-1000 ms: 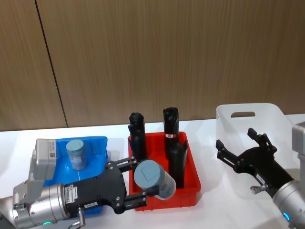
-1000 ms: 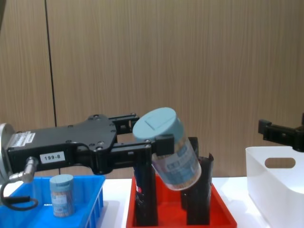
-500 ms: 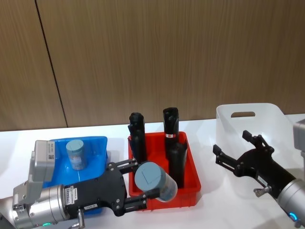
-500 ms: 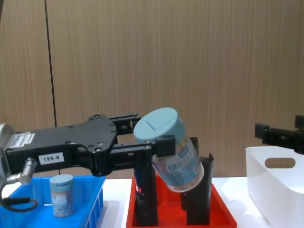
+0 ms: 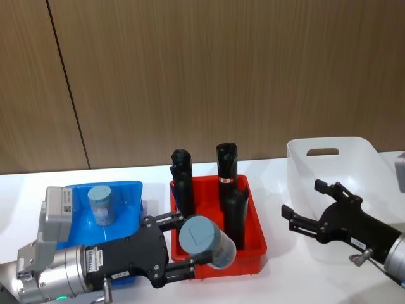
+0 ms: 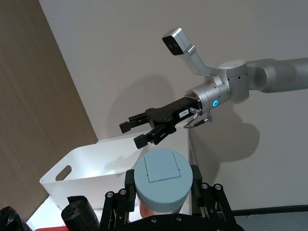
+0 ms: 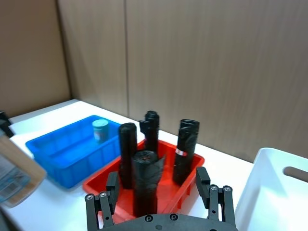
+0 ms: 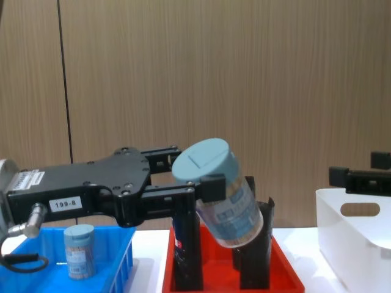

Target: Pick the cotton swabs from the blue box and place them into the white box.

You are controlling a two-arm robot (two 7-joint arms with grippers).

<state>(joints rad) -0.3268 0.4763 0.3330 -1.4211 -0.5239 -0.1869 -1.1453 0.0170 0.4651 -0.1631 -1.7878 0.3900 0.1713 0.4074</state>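
Fingers (image 5: 166, 221) of the left gripper (image 5: 188, 246) are clamped on the held cotton swab tub (image 5: 205, 240), one on each side of its clear body. The gripper reaches in from the robot's left, above the table (image 5: 278, 183). Behind its arm sits the blue box (image 5: 131, 190), with a second cotton swab tub (image 5: 100, 204) standing upright inside, near the middle. In the chest view the held tub is in the air and tilted, its pale lid up and toward the left and its labelled body slanting down to the right. From the head view it hangs over the front left part of the red tray (image 5: 256, 237). Several black rolls (image 5: 226, 168) stand upright in that tray, behind the tub. Farther right, the right gripper (image 5: 302, 201) hovers with its fingers spread apart and nothing between them. It is close to the left front wall of the white box (image 5: 354, 149), which stands at the table's right end.
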